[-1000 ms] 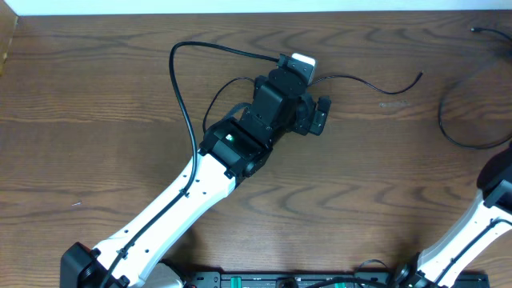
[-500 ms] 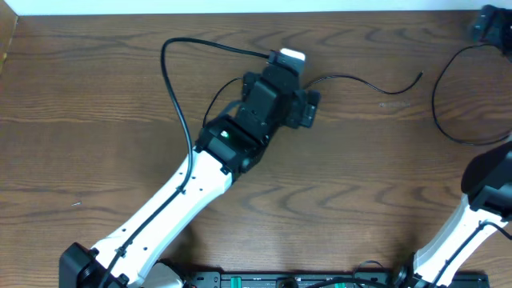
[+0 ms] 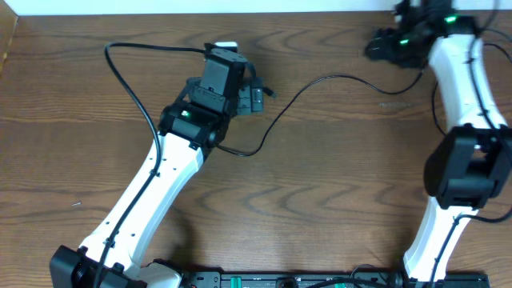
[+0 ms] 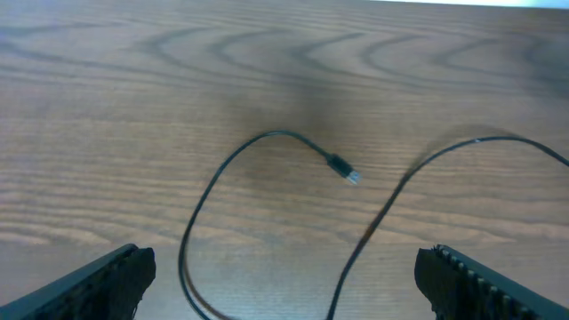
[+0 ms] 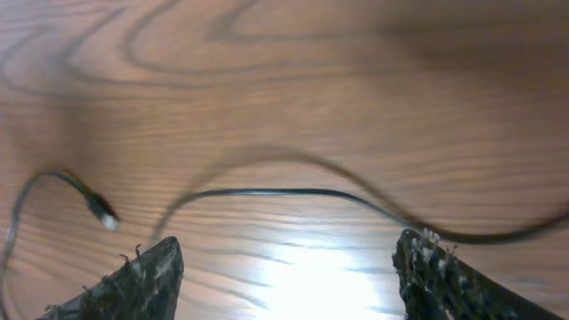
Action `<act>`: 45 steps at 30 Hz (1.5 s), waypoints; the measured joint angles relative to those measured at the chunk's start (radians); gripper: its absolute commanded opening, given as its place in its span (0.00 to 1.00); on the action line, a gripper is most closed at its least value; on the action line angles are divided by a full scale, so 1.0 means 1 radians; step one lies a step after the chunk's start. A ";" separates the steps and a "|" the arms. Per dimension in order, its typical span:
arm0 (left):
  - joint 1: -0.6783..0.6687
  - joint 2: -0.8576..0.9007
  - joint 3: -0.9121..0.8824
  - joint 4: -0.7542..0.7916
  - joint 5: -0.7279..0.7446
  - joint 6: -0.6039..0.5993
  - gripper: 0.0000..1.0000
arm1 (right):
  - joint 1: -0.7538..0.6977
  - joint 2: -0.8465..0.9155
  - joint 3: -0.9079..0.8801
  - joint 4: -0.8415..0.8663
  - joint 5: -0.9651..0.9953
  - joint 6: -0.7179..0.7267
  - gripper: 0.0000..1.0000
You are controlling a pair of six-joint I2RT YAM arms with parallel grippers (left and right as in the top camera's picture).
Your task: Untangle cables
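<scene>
A thin black cable runs across the table from beside my left gripper toward the right. The left arm's own cable loops out beside it. In the left wrist view a plug end lies on the wood ahead of my left gripper. That gripper is open, and two cable strands pass between its fingers on the table. My right gripper is at the far top right. It is open above a black cable with a plug, gripping nothing.
A further arc of black cable lies at the right edge beside the right arm. The table's far edge meets a white wall. A black bar with connectors runs along the near edge.
My left arm has swung left, and the cable loop has shifted left with it. My right arm has swept in from the right edge to the top right, and its jaws have narrowed a little.
</scene>
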 measured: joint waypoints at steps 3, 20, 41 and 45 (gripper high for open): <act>0.008 0.000 0.000 -0.010 -0.003 -0.007 1.00 | 0.071 0.000 -0.080 0.090 0.040 0.161 0.60; 0.008 0.000 0.000 -0.051 -0.003 -0.022 1.00 | 0.264 0.000 -0.377 0.467 0.306 0.782 0.50; 0.008 0.000 0.000 -0.074 -0.003 -0.022 1.00 | 0.262 0.093 -0.408 0.716 0.317 0.841 0.45; 0.008 0.000 0.000 -0.076 -0.003 -0.022 1.00 | 0.262 0.121 -0.404 0.773 0.301 0.840 0.21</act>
